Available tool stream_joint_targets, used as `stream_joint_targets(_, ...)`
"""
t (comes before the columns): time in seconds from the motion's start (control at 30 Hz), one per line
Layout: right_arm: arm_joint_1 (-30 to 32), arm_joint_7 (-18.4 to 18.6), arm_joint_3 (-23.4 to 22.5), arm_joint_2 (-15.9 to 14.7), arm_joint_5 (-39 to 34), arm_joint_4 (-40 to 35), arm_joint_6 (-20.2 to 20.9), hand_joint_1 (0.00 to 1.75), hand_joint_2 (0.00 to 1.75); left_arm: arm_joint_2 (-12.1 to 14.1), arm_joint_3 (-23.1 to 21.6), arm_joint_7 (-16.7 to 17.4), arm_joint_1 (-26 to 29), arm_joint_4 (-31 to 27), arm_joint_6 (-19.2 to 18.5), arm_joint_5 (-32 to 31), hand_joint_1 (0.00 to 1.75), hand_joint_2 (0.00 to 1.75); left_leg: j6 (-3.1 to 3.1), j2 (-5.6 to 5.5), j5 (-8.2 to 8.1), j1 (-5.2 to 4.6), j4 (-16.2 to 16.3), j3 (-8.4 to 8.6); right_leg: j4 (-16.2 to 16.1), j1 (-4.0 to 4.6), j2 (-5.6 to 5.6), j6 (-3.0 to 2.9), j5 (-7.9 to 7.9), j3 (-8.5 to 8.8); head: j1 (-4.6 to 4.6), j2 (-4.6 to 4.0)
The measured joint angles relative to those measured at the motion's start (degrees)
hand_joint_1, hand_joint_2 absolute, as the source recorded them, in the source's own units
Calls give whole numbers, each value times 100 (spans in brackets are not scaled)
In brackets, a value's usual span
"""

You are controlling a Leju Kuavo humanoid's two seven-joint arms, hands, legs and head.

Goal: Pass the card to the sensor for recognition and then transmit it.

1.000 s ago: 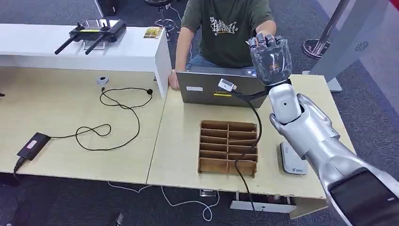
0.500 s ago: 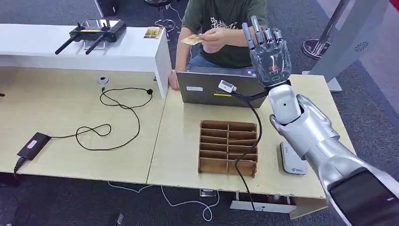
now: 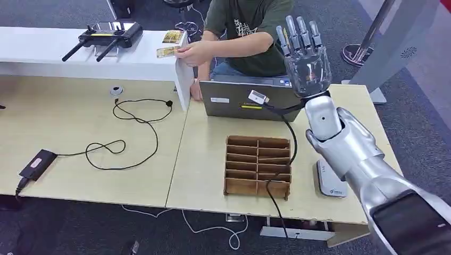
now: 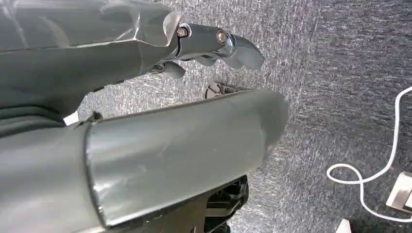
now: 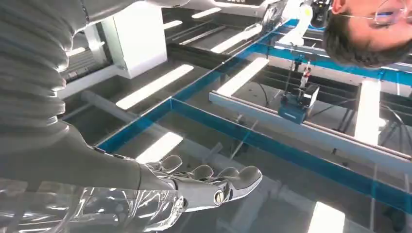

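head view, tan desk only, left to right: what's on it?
Black adapter → black cable → laptop → wooden divider tray → white card reader.

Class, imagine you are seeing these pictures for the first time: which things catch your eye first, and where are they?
The robot's right hand stands out, raised above the laptop with its fingers spread and empty. Behind the laptop a seated person reaches across, holding a card over the white counter. A brown compartment tray sits mid-table.
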Motion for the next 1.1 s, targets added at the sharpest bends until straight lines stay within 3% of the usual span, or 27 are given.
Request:
stream_joint_targets(0.17, 252, -88, -319, -122, 0, -258, -41, 0, 175, 0, 105, -13, 12, 0, 0, -59, 0, 0, 0, 0, 0, 0, 1, 1, -2, 0, 0, 0, 0, 0, -2, 0)
stream_joint_targets(0.43, 1253, -498, -1435, -378, 0, -1383, -41, 0, 175, -2, 247, -63, 55, 0, 0, -116, 0, 0, -1, -2, -3, -1, 1, -1, -3, 0, -1, 1, -1, 0, 0, 0)
stream_joint_targets(0.9, 3119, -896, -2764, -699, -7, -3581, 212, 0, 175, 7, 516, -227, 220, 0, 0, -203, 0, 0, 1, -2, -5, 0, 0, -4, -4, 0, -2, 2, -4, -2, 0, 0)
stream_joint_targets(1.1, 3721, -1062, -3132, -747, 0, -4354, 350, 0, 175, 11, 625, -313, 310, 0, 0, -153, 0, 0, 3, 0, -7, -1, 0, -2, -5, 0, 0, 2, -4, -2, -2, 0)
